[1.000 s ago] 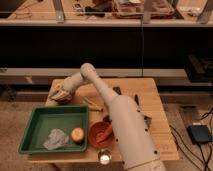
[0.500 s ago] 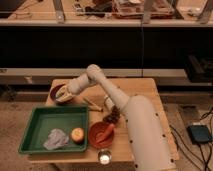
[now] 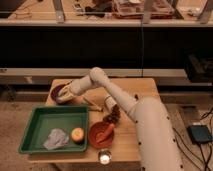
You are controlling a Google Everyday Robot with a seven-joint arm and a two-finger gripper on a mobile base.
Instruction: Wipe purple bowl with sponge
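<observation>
One arm reaches from the robot's white body at the lower right, up across the wooden surface (image 3: 145, 87) and leftward to its far left corner, where the gripper (image 3: 64, 96) sits over the purple bowl (image 3: 57, 92). The gripper is shut, but whether it is clamped on something thin cannot be told, since its tip blends with a pale, yellowish shape at the bowl's inside. The bowl stands directly beneath and slightly left of the gripper, with its dark rim showing on the gripper's left side.

Below the gripper, toward the near edge of the surface, lies a green tray (image 3: 35, 125); inside it a crumpled grey cloth (image 3: 55, 139) rests left of a round orange fruit (image 3: 77, 134), both well apart from the gripper. Just right of and below the gripper, a thin light stick-like thing (image 3: 92, 103) lies on the wood. Further right and lower, an orange-red bowl (image 3: 97, 137) holds a reddish utensil (image 3: 107, 132), and a small dark clump (image 3: 113, 116) lies just above it. Nearest the front edge, below the orange-red bowl, stands a small glass with a bright centre (image 3: 104, 158).
</observation>
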